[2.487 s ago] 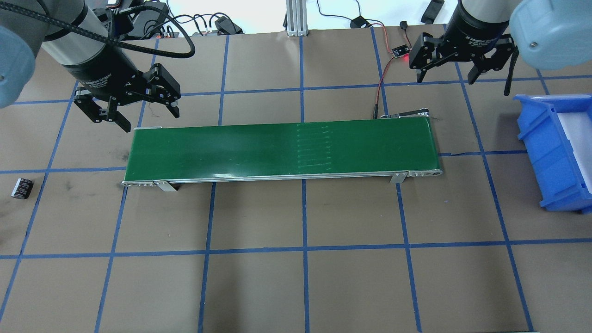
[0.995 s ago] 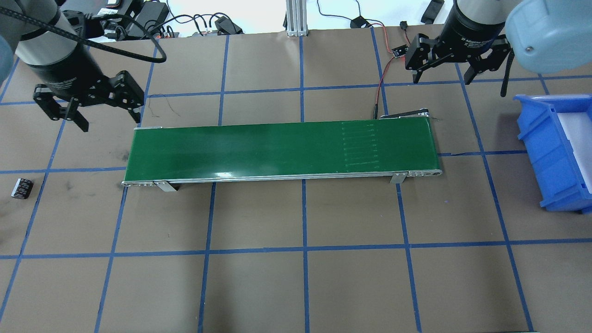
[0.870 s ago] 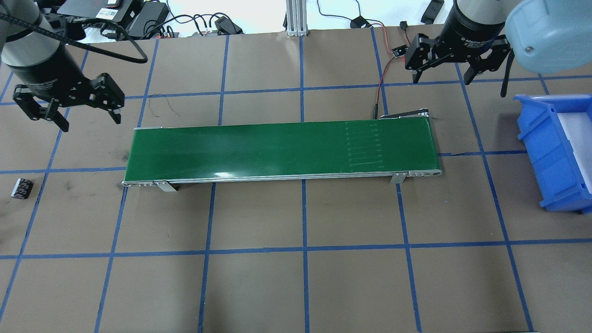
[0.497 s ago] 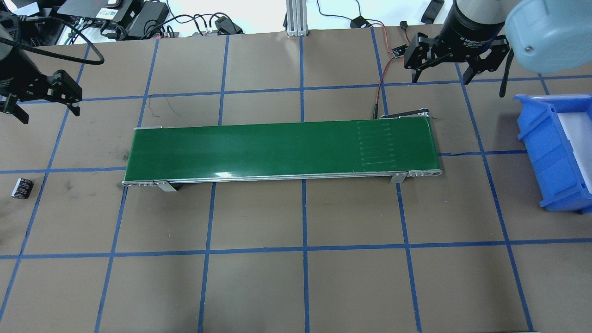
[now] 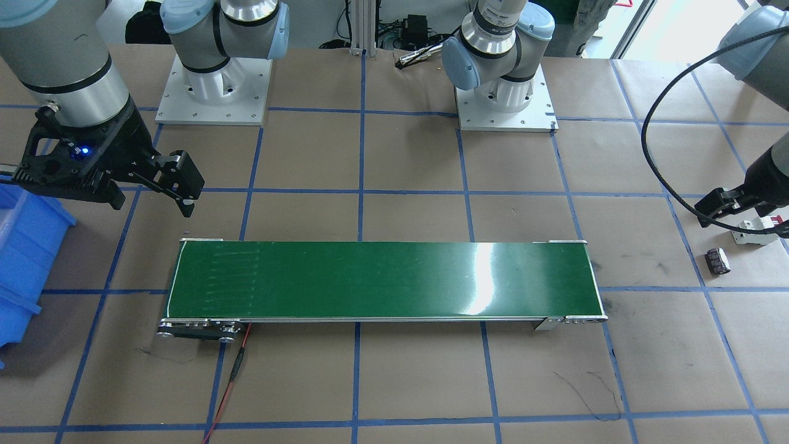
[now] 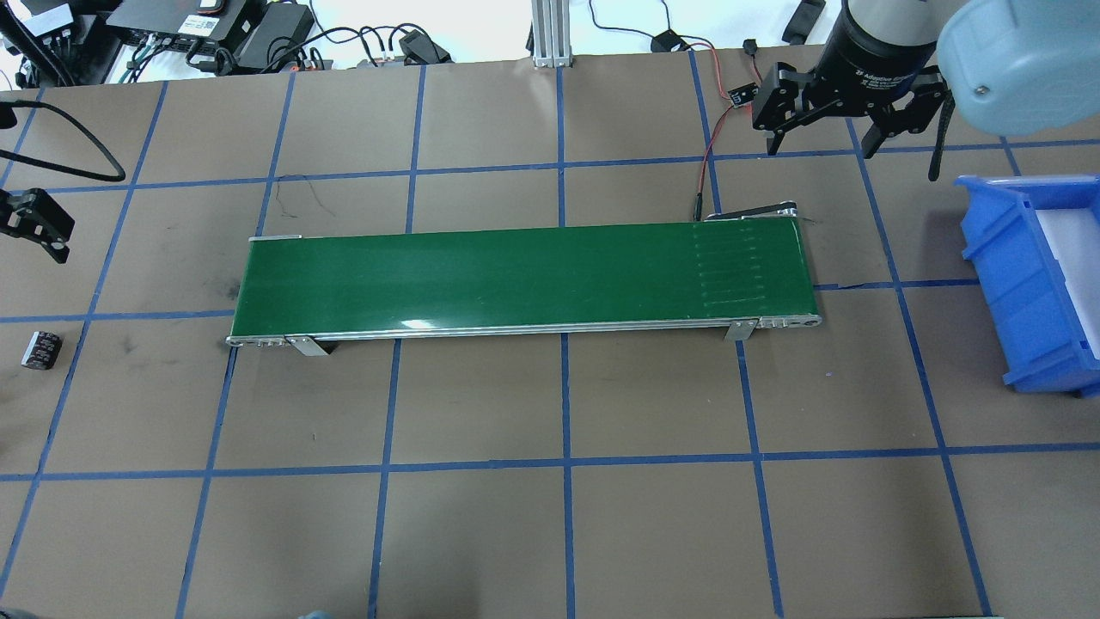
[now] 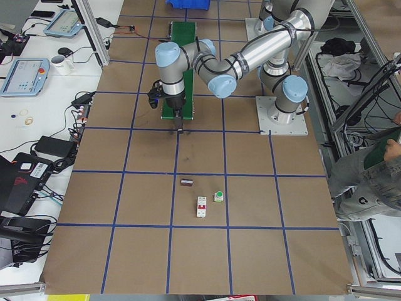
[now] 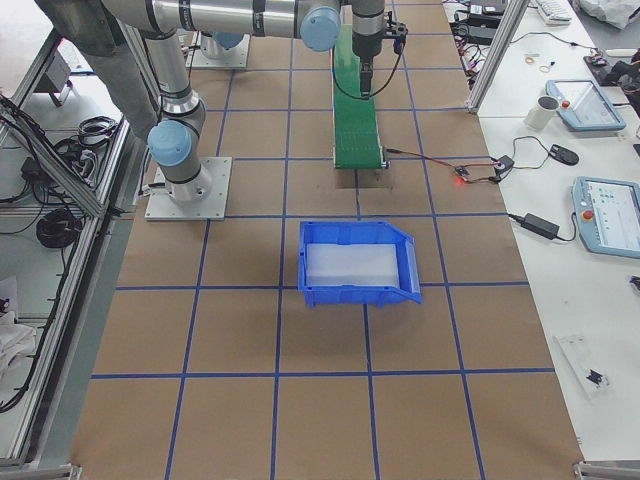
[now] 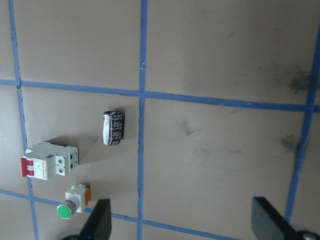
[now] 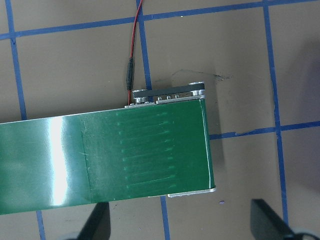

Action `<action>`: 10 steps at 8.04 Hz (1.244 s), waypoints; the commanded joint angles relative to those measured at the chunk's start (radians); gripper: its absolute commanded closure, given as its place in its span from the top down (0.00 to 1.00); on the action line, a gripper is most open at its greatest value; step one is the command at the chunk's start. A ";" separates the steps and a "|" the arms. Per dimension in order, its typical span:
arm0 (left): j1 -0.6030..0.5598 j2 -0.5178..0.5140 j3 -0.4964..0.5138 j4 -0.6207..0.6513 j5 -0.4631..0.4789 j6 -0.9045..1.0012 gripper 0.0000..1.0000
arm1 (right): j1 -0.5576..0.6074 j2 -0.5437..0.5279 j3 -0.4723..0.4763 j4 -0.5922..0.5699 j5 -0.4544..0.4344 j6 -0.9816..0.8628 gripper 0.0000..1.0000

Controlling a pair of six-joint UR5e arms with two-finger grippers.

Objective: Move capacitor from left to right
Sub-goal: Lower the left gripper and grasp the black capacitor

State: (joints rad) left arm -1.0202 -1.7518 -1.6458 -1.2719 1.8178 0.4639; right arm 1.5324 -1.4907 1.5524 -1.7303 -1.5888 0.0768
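The capacitor [image 6: 40,350], a stubby black cylinder with pale markings, lies on its side on the brown paper far left of the green conveyor [image 6: 516,279]. It also shows in the front view [image 5: 718,259] and the left wrist view [image 9: 113,128]. My left gripper [image 9: 182,226] is open and empty, hovering above the paper near the capacitor, apart from it. Only one of its fingers [image 6: 39,225] shows at the overhead view's left edge. My right gripper [image 6: 821,142] is open and empty, above and behind the conveyor's right end [image 10: 170,150].
A white block with a red lever [image 9: 49,161] and a green-capped button [image 9: 72,205] lie close beside the capacitor. A blue bin [image 6: 997,258] stands at the far right. A red-and-black wire [image 6: 709,163] runs to the conveyor's right end.
My left gripper has moved left from the conveyor's left end to the overhead view's left edge. The belt's seam marks have travelled right. The right gripper has barely moved.
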 commanded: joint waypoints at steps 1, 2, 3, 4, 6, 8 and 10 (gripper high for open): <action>0.041 -0.047 -0.092 0.149 0.086 0.227 1.00 | 0.000 0.000 0.000 0.000 -0.002 0.000 1.00; 0.055 -0.079 -0.107 0.176 0.083 0.258 1.00 | 0.000 0.000 0.000 0.001 -0.003 0.000 1.00; 0.098 -0.104 -0.112 0.234 0.081 0.318 1.00 | 0.000 0.000 0.000 0.005 -0.003 0.000 1.00; 0.133 -0.118 -0.112 0.259 0.080 0.370 1.00 | 0.000 0.000 0.000 0.002 -0.003 0.000 1.00; 0.167 -0.146 -0.112 0.266 0.078 0.380 1.00 | 0.000 -0.002 0.001 0.009 -0.003 -0.002 1.00; 0.212 -0.202 -0.114 0.343 0.074 0.432 1.00 | 0.000 -0.002 0.002 0.011 -0.005 -0.008 1.00; 0.215 -0.227 -0.112 0.402 0.028 0.437 1.00 | 0.000 -0.005 0.002 0.014 -0.005 -0.011 1.00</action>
State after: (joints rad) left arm -0.8146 -1.9523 -1.7589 -0.9249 1.8808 0.8888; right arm 1.5324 -1.4935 1.5538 -1.7187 -1.5934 0.0691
